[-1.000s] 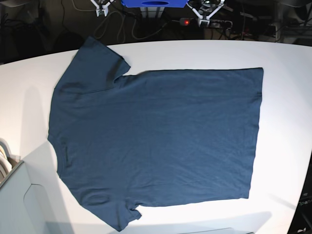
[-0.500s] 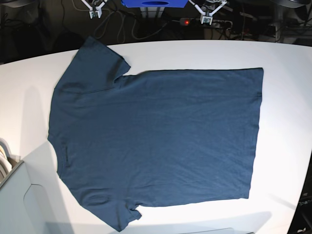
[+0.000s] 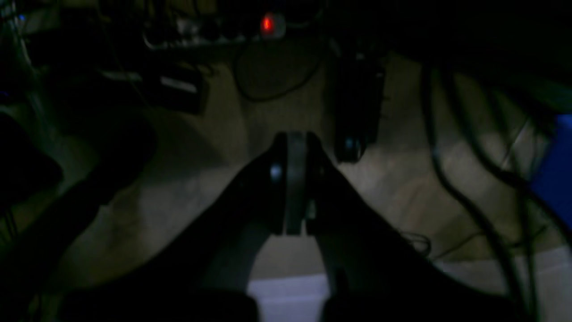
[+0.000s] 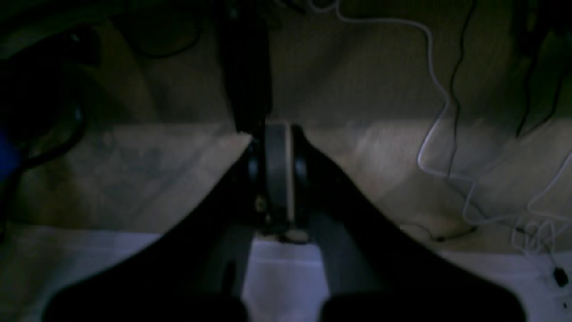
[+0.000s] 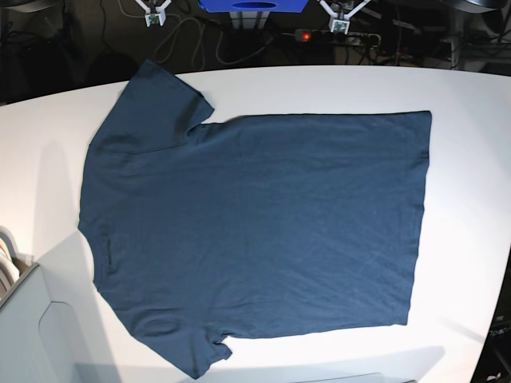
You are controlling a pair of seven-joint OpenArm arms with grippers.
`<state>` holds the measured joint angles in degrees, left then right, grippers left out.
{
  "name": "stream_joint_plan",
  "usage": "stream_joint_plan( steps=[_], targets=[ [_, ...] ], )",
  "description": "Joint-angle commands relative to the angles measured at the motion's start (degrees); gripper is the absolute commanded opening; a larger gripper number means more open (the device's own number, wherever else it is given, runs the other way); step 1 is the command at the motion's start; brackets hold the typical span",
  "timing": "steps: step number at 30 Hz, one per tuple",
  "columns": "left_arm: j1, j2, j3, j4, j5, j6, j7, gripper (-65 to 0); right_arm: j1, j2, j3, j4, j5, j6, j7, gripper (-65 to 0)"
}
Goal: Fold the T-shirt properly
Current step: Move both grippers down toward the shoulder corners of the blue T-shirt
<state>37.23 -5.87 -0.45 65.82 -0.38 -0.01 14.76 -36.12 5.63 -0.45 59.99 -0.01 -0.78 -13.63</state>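
A white table [image 5: 471,159] is carrying the T-shirt [image 5: 255,231], which is lying spread flat across it, collar toward the base view's left. Beyond the far edge, the left gripper [image 5: 338,25] and right gripper [image 5: 151,19] are hovering, each with jaws pressed together on nothing.

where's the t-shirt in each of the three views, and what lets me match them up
Base: the T-shirt lies spread flat on the white table, collar toward the picture's left.
Left wrist: not in it; the shut left gripper and a strip of table edge.
Right wrist: not in it; the shut right gripper above the table edge.
Shared landmark: the white table; the red light also shows in the left wrist view.
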Motion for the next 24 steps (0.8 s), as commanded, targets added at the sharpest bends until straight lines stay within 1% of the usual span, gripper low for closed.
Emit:
stream_joint_plan(
  steps=[1, 4, 7, 11, 14, 16, 19, 21, 22, 24],
  targets=[
    [2.28, -0.24, 0.05, 2.88, -0.01, 0.05, -0.48, -65.0, -1.99, 0.83, 0.14, 2.91, -0.12, 0.82, 0.31, -65.0],
    [5.27, -0.33, 0.05, 7.98, -0.01, 0.05, -0.13, -65.0, -5.24, 0.92, 0.49, 9.07, -0.12, 0.82, 0.22, -65.0],
    [7.82, -1.74, 0.05, 11.94, -0.01, 0.05, -0.04, -65.0, -7.71, 2.15, 0.58, 13.11, -0.12, 0.82, 0.22, -65.0],
    [11.16, -3.14, -0.04, 17.65, -0.1, -0.03, -0.04, -65.0, -10.43, 2.5, 0.58, 17.68, -0.12, 0.82, -0.13, -65.0],
    [13.54, -3.58, -0.04, 21.96, -0.1, -0.03, -0.04, -65.0, -11.49, 3.56, 0.4, 21.46, -0.12, 0.82, -4.0, -65.0],
    [15.29, -3.58, -1.62, 25.12, -0.1, -0.03, 0.05, -65.0, -12.63, 3.56, 0.4, 24.72, -0.12, 0.91, -6.46, -65.0],
    [17.49, -3.05, -4.17, 29.87, -0.1, -0.03, 0.05, -65.0, -14.91, 4.0, 0.49, 30.61, -0.12, 0.91, -7.78, -65.0],
    [18.81, -3.05, -5.22, 33.3, -0.1, -0.03, 0.14, -65.0, -17.38, 5.05, 0.58, 35.44, -0.12, 0.91, -7.78, -64.9],
    [19.51, -3.14, -5.84, 35.06, -0.1, -0.03, 0.14, -63.0, -18.43, 5.32, 0.58, 37.99, -0.12, 0.91, -7.78, -64.9],
    [20.83, -3.14, -7.16, 38.49, -0.1, -0.03, 0.14, -55.7, -20.36, 5.49, 0.58, 42.74, -0.12, 0.91, -7.78, -64.9]
  ],
)
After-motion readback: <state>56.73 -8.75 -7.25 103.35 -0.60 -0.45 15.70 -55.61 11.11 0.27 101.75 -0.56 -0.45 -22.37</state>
